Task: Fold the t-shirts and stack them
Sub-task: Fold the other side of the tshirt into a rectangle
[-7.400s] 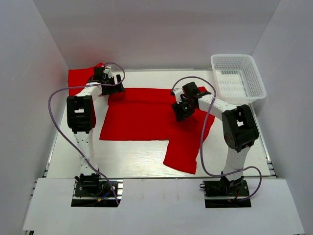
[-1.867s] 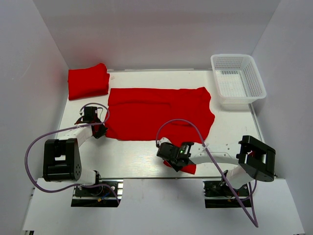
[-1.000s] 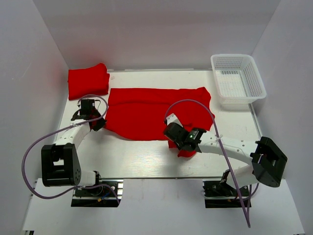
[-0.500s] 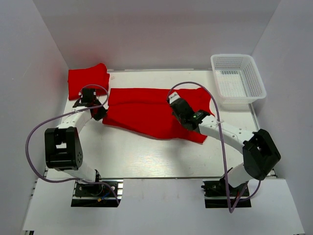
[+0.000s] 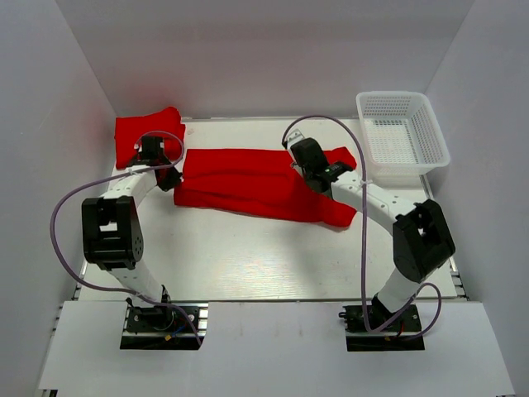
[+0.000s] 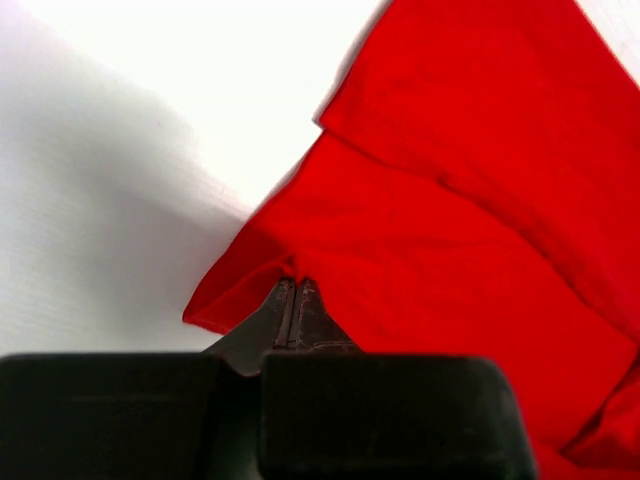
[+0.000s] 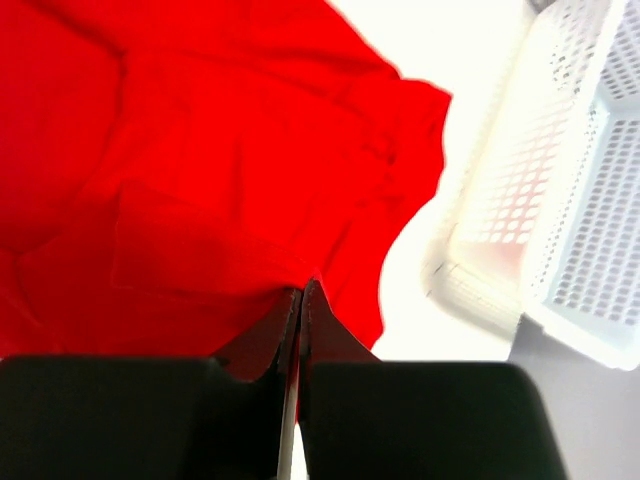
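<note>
A red t-shirt [image 5: 248, 186] lies across the middle of the table [image 5: 248, 256] as a long band, its near half doubled over toward the back. My left gripper [image 5: 169, 182] is shut on the shirt's left corner. In the left wrist view the fingertips [image 6: 295, 285] pinch a raised edge of the cloth [image 6: 450, 250]. Toward the shirt's right end, my right gripper [image 5: 304, 159] is shut on a fold, which the right wrist view shows nipped between the closed tips [image 7: 302, 288] over the red cloth [image 7: 200, 150]. A second t-shirt [image 5: 132, 136] sits folded at the back left.
A white mesh basket [image 5: 402, 132] stands at the back right, close to the shirt's right end, and it fills the right side of the right wrist view as well [image 7: 560, 200]. White walls enclose the table on three sides.
Both grippers have carried the shirt's near edge toward the back, folding it over. The shirt went from a wide spread to a narrow band, and the right arm swung from the front to the back.
</note>
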